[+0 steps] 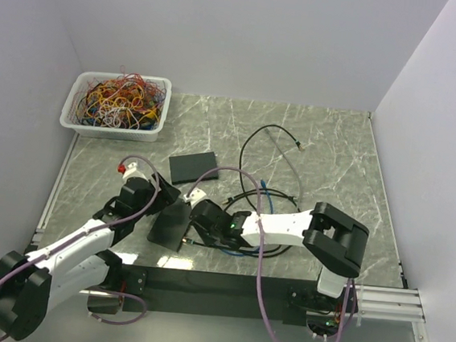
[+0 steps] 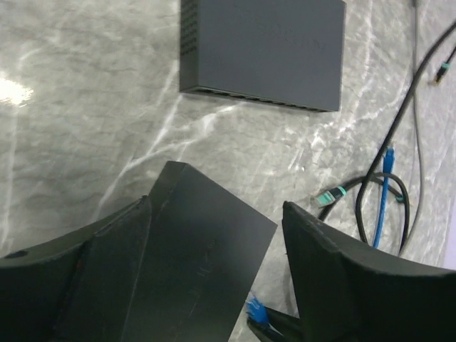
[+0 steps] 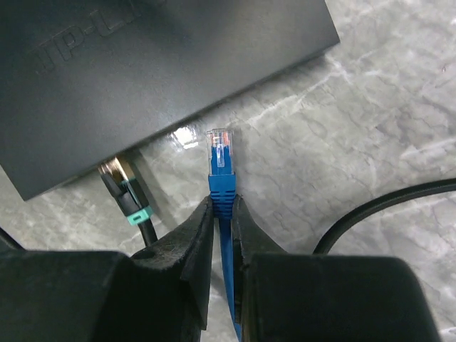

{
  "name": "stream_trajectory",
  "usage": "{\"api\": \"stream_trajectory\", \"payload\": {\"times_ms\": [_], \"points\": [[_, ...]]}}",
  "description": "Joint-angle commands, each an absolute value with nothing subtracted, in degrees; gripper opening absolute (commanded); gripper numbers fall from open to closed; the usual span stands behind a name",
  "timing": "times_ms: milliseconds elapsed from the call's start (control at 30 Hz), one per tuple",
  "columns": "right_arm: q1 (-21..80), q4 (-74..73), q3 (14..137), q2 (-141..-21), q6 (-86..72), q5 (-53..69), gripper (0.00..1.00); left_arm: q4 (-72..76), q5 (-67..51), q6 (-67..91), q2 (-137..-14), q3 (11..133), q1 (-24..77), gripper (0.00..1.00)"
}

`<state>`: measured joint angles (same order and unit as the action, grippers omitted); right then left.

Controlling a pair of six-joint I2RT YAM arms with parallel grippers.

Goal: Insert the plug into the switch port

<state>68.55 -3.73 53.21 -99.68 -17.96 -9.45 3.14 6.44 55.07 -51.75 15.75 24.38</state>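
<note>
right gripper [image 3: 222,214] first: you have it clamped shut on the blue cable [image 3: 222,191] just behind the plug [image 3: 220,148], so the clear connector sticks out free beyond the fingertips. your left gripper [image 2: 217,228] stands wide apart, one finger on each side of the near corner of the switch [image 2: 185,285]; you cannot tell from the wrist view whether either pad touches the casing. as for progress, the pick-up looks done and the approach nearly so. the plug hovers over the marble table [image 3: 342,128], close to the switch's port edge but apart from it, with a strip of bare stone between its tip and the casing. the insertion itself is not yet done. a black cable [image 3: 135,214] with a teal boot sits just to the left with its end at the same edge. it seems to lie loose, not plugged in, though the ports themselves are hidden under the lip of the casing. the plug's long axis runs in line with your fingers, tip leading toward the switch, metal contacts at the far end. the switch edge runs slantwise across that line, so you are probably not square to the face and will likely need a small turn as well as the final push. a second dark box [image 1: 196,166] lies farther back on the table, well apart.
</note>
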Motion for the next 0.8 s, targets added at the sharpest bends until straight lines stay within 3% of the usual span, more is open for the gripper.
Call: {"api": "stream_trajectory", "payload": {"times_ms": [0, 433, 767], "points": [[69.5, -5.5, 56.2, -101.1, -17.4, -11.3, 0.00, 10.2, 3.4, 51.4, -52.3, 15.1, 24.2, 0.77], [70.5, -5.8, 58.6, -102.0, -16.6, -10.7, 0.00, 18.2, 0.6, 50.1, -62.1, 13.7, 24.2, 0.68], [72.3, -6.9, 59.4, -102.3, -16.6, -11.6, 0.00, 20.9, -0.2, 51.9, -65.7, 13.5, 24.2, 0.68]]}}
